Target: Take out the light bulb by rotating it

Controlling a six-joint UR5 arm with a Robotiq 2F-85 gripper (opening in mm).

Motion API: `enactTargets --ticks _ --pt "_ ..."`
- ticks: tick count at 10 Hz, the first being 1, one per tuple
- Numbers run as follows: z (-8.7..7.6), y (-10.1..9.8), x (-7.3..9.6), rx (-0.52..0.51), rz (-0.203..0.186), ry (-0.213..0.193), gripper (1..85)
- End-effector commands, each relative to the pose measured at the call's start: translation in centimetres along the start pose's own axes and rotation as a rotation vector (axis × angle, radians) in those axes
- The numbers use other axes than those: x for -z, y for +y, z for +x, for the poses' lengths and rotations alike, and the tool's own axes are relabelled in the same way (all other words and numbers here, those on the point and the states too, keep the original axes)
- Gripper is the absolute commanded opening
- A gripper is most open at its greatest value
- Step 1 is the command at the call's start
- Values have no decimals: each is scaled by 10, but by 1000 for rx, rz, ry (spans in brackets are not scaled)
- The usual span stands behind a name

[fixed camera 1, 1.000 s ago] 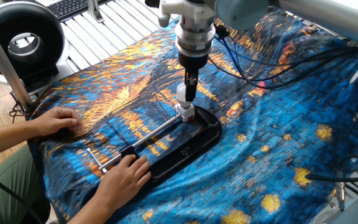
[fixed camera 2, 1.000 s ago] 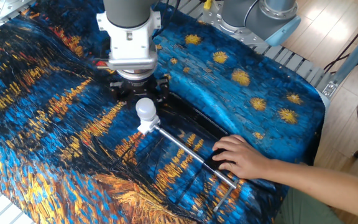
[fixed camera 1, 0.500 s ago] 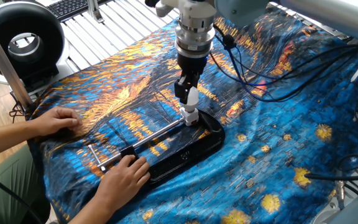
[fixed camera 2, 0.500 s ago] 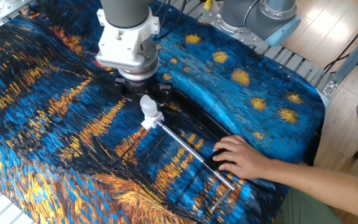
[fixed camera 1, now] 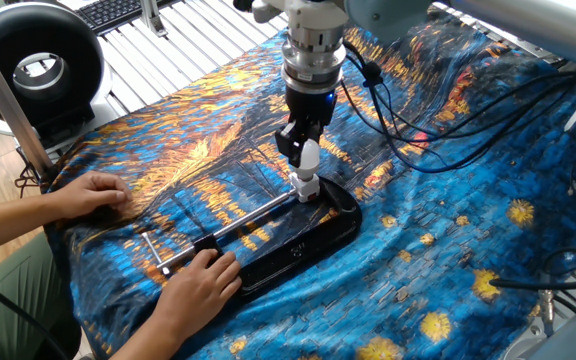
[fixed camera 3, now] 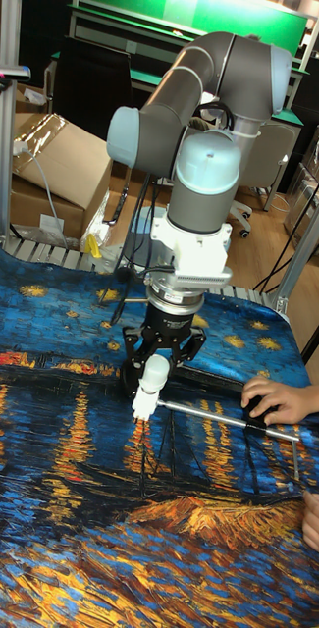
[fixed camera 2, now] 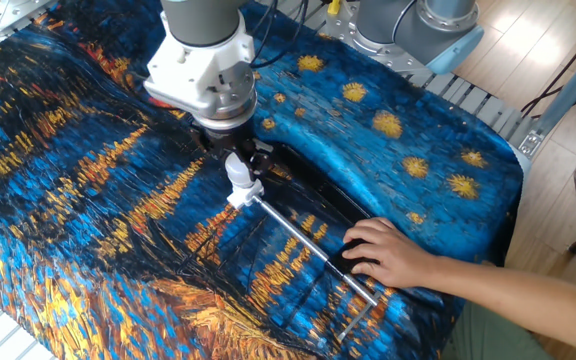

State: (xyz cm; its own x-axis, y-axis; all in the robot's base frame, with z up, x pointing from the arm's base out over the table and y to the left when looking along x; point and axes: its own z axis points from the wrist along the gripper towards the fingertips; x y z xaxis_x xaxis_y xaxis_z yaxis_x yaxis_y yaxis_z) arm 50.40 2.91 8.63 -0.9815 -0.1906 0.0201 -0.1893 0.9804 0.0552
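The light bulb [fixed camera 1: 309, 156] [fixed camera 2: 236, 169] [fixed camera 3: 155, 372] is small, white and frosted. It stands slightly tilted in a short white socket [fixed camera 1: 308, 187] [fixed camera 2: 245, 193] [fixed camera 3: 142, 403] at the end of a metal rod [fixed camera 1: 238, 224]. My gripper [fixed camera 1: 304, 150] [fixed camera 2: 236, 160] [fixed camera 3: 157, 365] comes down from above and is shut on the bulb's globe, with a black finger on either side. The bulb's neck still sits in the socket. The fingertips are partly hidden behind the bulb.
The rod is fixed to a black base tray [fixed camera 1: 313, 235] on a blue and orange patterned cloth [fixed camera 1: 448, 230]. A person's hand [fixed camera 1: 200, 282] [fixed camera 2: 386, 250] presses on the tray's near end. The other hand [fixed camera 1: 88, 195] rests on the cloth. Cables [fixed camera 1: 408, 110] trail behind the arm.
My gripper has turned about its vertical axis while on the bulb. Bulb and socket shifted slightly to the right in one fixed view. The person's hands stayed put.
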Motion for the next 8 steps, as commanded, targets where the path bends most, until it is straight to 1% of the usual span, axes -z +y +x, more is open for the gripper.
enactTargets --ticks 1,2,3,5,6,8 --pt "0 -3 1 -51 5 -2 500" --pt "0 -4 0 -58 11 -1 493" --pt "0 -6 0 -73 24 -1 467" --pt "-1 -6 0 -86 30 -2 423" --pt "0 -8 0 -93 36 -1 357" --pt "-4 -11 1 -91 51 -14 273"
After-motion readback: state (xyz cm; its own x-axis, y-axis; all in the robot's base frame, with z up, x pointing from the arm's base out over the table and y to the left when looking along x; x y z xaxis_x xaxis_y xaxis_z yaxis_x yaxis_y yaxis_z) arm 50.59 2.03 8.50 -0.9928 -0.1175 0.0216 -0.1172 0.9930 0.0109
